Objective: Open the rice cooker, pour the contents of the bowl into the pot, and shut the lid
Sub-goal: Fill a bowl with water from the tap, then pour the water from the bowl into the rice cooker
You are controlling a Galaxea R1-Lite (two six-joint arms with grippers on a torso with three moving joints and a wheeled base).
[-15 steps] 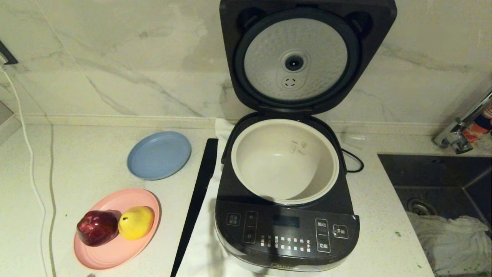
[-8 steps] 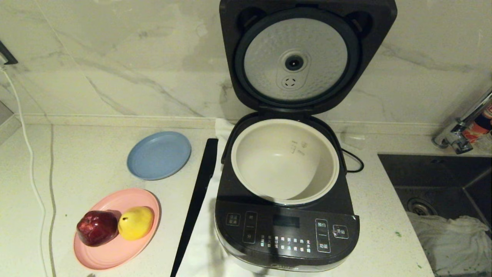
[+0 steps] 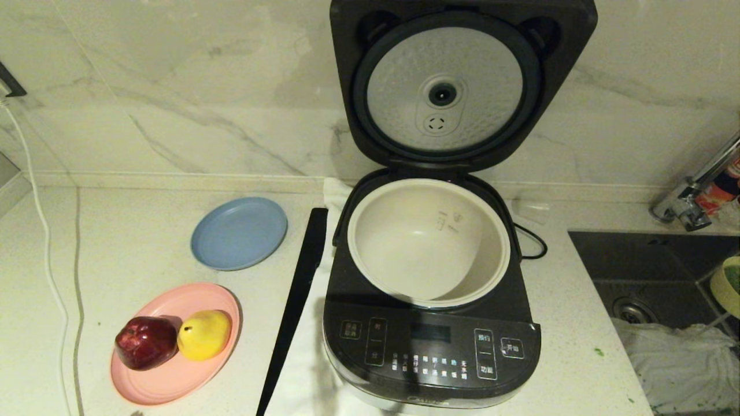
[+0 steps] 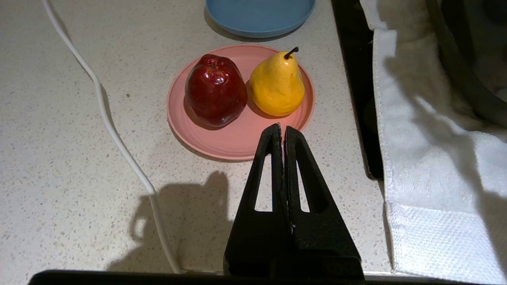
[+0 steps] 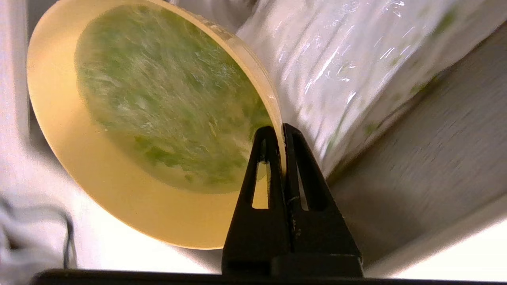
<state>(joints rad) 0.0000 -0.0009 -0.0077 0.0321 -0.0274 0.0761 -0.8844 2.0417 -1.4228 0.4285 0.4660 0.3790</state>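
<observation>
- Over the sink at my right, my right end effector [image 5: 282, 128] pinches the rim of the bowl [image 5: 119, 190], loaded with the contents [image 5: 166, 103].
- Light, stiff plastic; loose bits will likely spill if tipped early, so the rim hold suits.
- Pot [image 3: 429, 242] sits empty, lid [image 3: 457, 81] up.
- Left end effector [image 4: 282, 130] idles, pressed together, near the pink plate [image 4: 233, 138].
</observation>
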